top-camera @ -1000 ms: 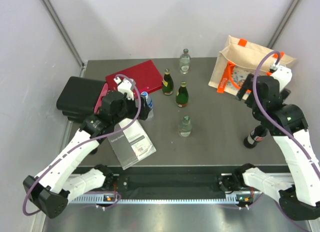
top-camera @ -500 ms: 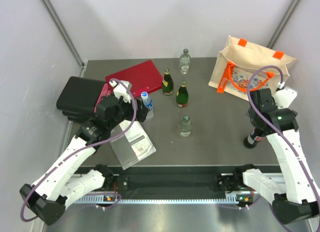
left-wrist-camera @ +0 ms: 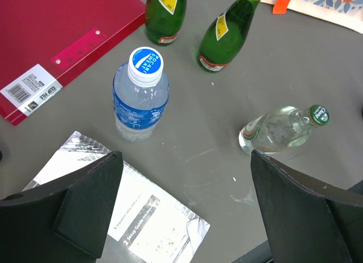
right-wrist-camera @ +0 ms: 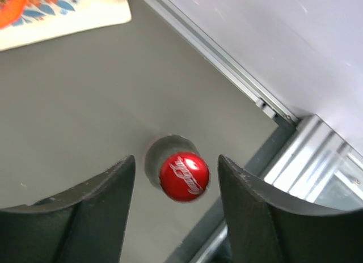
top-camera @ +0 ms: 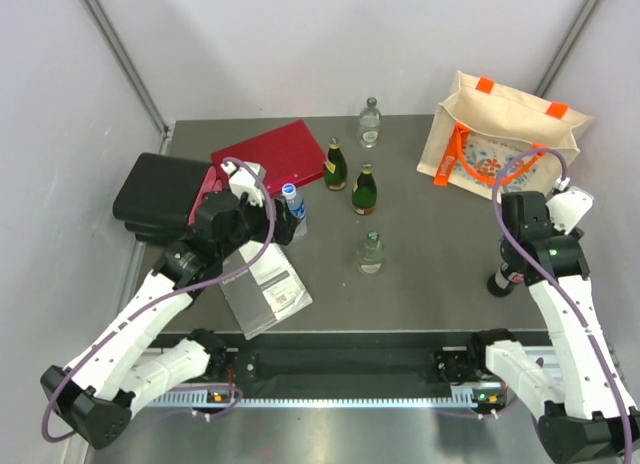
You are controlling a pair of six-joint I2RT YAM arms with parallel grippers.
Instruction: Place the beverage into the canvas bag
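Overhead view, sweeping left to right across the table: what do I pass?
Black case → water bottle → first green bottle → second green bottle → canvas bag. Left out for overlap: red folder, booklet, far clear bottle, near clear bottle, cola bottle.

A red clip file (top-camera: 275,152) lies beside a black case (top-camera: 155,189); a leaflet (top-camera: 268,292), perhaps a manual, nearby.
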